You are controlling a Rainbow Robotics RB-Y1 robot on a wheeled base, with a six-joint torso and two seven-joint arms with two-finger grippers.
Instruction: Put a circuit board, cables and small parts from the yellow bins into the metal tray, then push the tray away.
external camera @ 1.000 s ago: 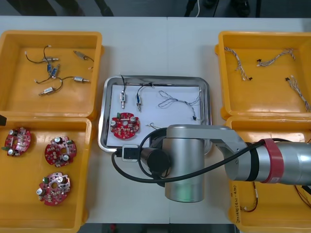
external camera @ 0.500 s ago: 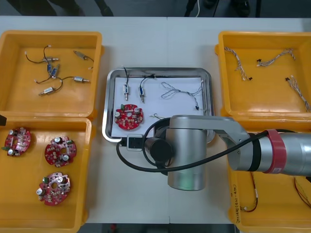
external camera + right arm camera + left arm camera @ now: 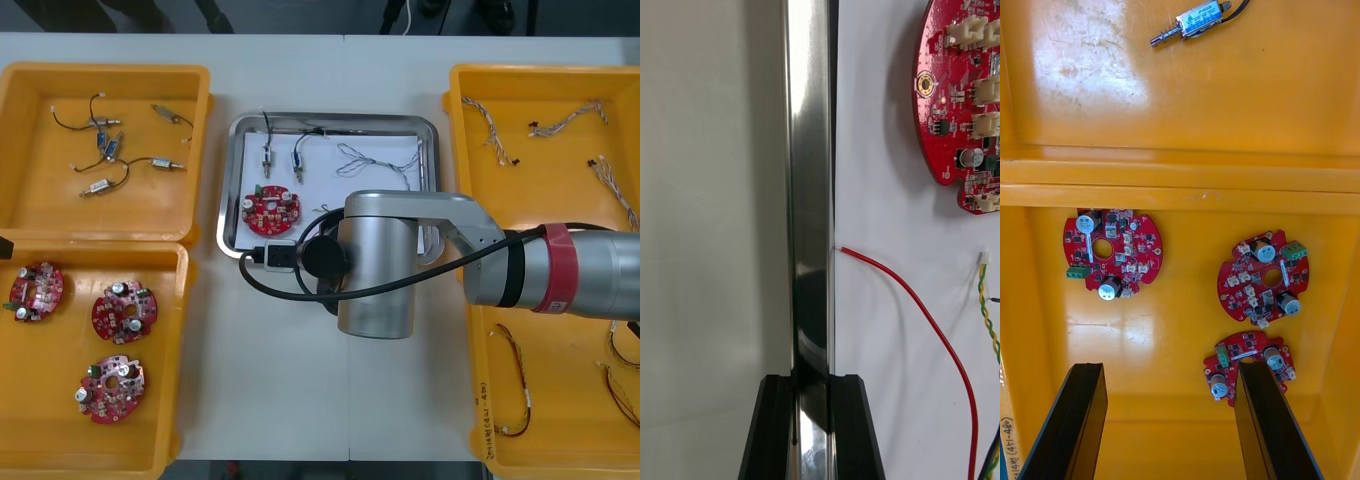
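Right gripper (image 3: 812, 382), arm-hidden from above, clamps the metal tray (image 3: 809, 187); left gripper (image 3: 1171, 375) wide above circuit boards (image 3: 1112, 251).

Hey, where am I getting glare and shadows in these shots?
Right wrist view: a bright streak runs along the metal tray rim clamped in the right gripper; the circuit board throws a soft shadow on the white liner. Left wrist view: shiny patches on the yellow bins beyond the open left gripper.
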